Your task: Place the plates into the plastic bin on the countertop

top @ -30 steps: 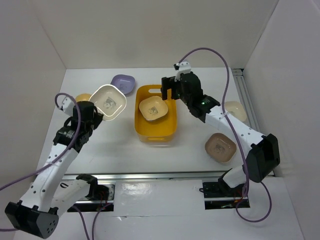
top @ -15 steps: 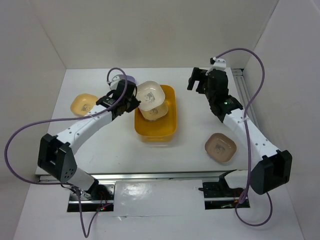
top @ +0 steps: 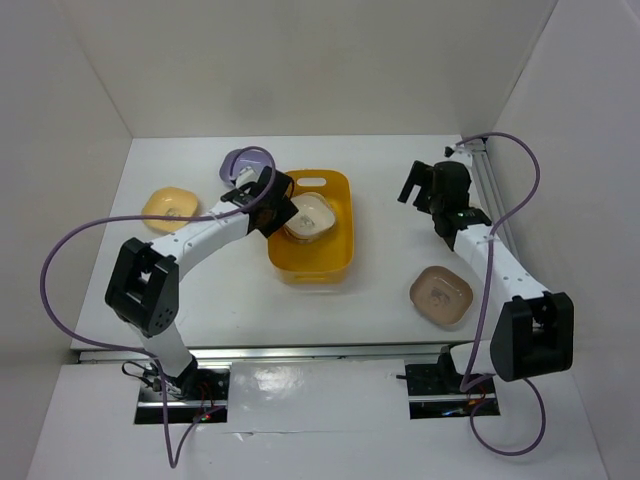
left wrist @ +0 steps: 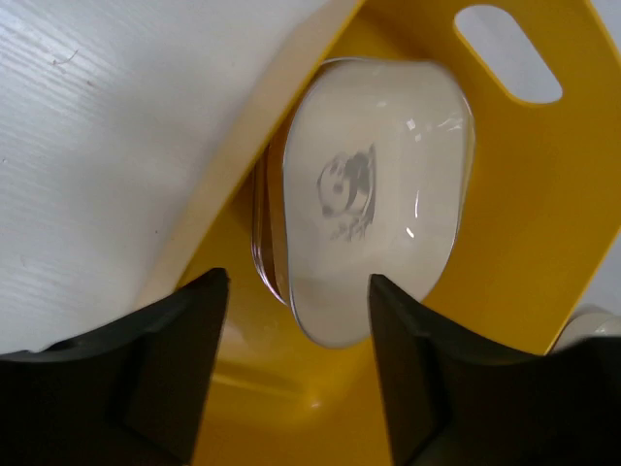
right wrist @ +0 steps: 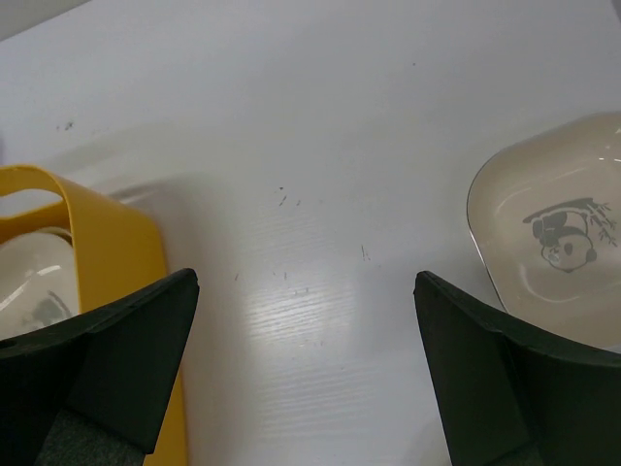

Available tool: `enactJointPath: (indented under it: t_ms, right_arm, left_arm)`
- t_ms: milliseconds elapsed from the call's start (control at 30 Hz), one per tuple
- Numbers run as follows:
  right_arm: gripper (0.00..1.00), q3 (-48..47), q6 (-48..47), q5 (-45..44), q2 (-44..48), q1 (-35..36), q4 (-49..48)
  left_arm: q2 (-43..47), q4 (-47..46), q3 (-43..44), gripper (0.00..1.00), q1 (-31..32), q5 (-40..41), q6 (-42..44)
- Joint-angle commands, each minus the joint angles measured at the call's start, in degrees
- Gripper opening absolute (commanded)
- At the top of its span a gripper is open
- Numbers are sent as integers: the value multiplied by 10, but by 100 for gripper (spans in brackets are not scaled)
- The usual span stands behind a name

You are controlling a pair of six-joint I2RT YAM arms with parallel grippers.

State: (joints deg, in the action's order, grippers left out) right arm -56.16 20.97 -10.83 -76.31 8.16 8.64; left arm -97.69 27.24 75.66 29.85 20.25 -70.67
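The plastic bin [top: 335,250] stands mid-countertop and holds a cream plate [top: 308,217] stacked on another, whose rim [left wrist: 260,243] shows beneath it. In the left wrist view the cream plate [left wrist: 378,194] lies with its panda print up. My left gripper [top: 281,208] hovers over the bin's left side, open [left wrist: 296,325], its fingers [left wrist: 165,369] apart from the plate's near edge. My right gripper [top: 420,186] stands open [right wrist: 306,320] over bare countertop [right wrist: 320,194] right of the bin [right wrist: 107,252], beside another cream plate [right wrist: 553,233].
A lavender plate [top: 240,160] lies behind the left arm, partly under its cable. A yellow-orange plate [top: 168,205] sits far left and a brown plate [top: 440,296] front right. White walls close the back and both sides.
My left gripper carried the cream plate from the left into the bin, set it on the plate there and opened. The right arm swung right, away from the bin.
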Motion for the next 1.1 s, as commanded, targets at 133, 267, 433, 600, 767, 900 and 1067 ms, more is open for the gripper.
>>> enactJointPath:
  t_ms: [133,267,433,600,767,900,1067]
  right_arm:
    - [99,8,-15,-3,-27,-35,-34]
    - [99,-37,-49,-9,-96,-66,-6]
    - [99,-72,-61,-16,-185,-84,13]
    - [99,-67,-61,-28,-230,-90,8]
    - [87,-67,-67,-47,-269,-90,-11]
    - [71,-62,-62,-47,-296,-90,-22]
    - [0,-82,-62,-47,-335,-76,-28]
  left_arm:
    - [10,-2,33,89,6,-1,-12]
    - [46,-7,33,90,27,-14,21]
    - [106,-7,18,100,50,-17,48]
    - [165,-7,-28,100,56,-24,68]
    - [227,15,-54,100,56,0,88]
    - [271,26,-79,100,51,22,95]
    - [312,33,-129,100,-1,17,95]
